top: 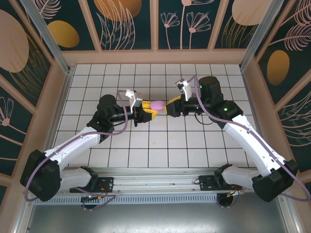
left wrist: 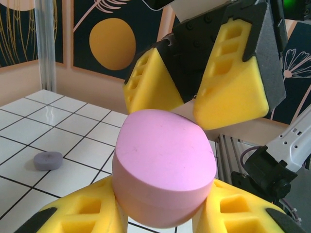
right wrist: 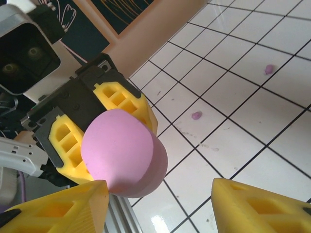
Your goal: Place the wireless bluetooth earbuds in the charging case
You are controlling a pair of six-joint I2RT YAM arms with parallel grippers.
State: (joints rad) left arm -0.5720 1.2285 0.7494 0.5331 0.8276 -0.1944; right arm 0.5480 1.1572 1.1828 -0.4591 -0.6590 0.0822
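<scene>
We count two earbuds [right wrist: 196, 115] in the right wrist view. Both are tiny rounded lavender-purple buds lying loose on the white tiled table [right wrist: 252, 121]. They sit on separate tiles, well apart from each other, and the second bud [right wrist: 268, 69] lies farther off than the first. Neither touches a gripper or any other thing.

There is one charging case [left wrist: 163, 167], a smooth matte pink oval with a flat broad face and a faint seam running round its side. It is up off the tiles, and in the top view it hangs over the middle of the table between the two arms.

The left gripper [top: 146, 110] has the case clamped between its two yellow foam fingers, one on each side of the oval. It holds the case with the flat face turned toward the other arm.

The right gripper [right wrist: 160, 194] faces it with its jaws part open and the case's edge between them. Its yellow fingers stand just beside the case's edge, and we cannot tell whether one of them touches it.

In the left wrist view we also see one small greyish-lavender disc [left wrist: 48, 160]. It lies flat on a tile, well apart from the case and from both grippers.
</scene>
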